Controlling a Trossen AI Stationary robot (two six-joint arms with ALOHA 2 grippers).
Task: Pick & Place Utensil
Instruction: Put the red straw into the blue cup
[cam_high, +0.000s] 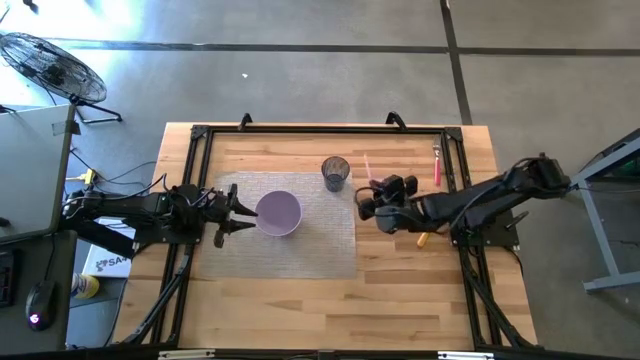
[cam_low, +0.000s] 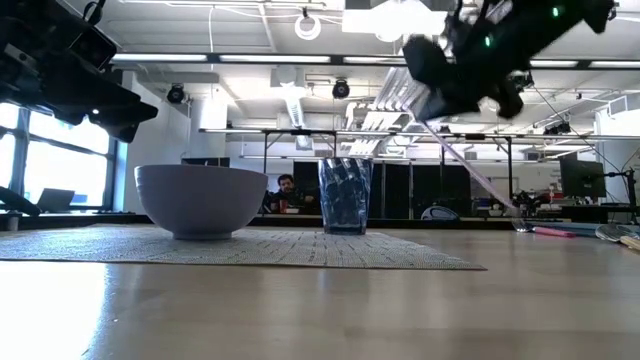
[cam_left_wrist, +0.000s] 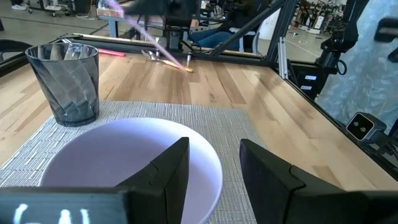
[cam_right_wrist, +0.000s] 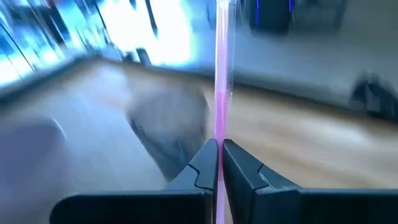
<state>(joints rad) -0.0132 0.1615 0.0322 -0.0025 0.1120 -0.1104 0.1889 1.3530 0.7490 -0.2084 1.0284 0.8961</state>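
- Right gripper pinched shut on thin pink plastic utensil, lifted near mat's right edge, likely bound for dark ribbed glass tumbler.
- Left gripper open, waiting at lilac bowl.

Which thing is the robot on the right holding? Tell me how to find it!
Start at the grey mat in the middle of the wooden table, then look just off its right edge, near the dark glass. There the right tool is shut on a pink straw. It is long, thin and lifted in the air, while the other utensils lie flat on the table.
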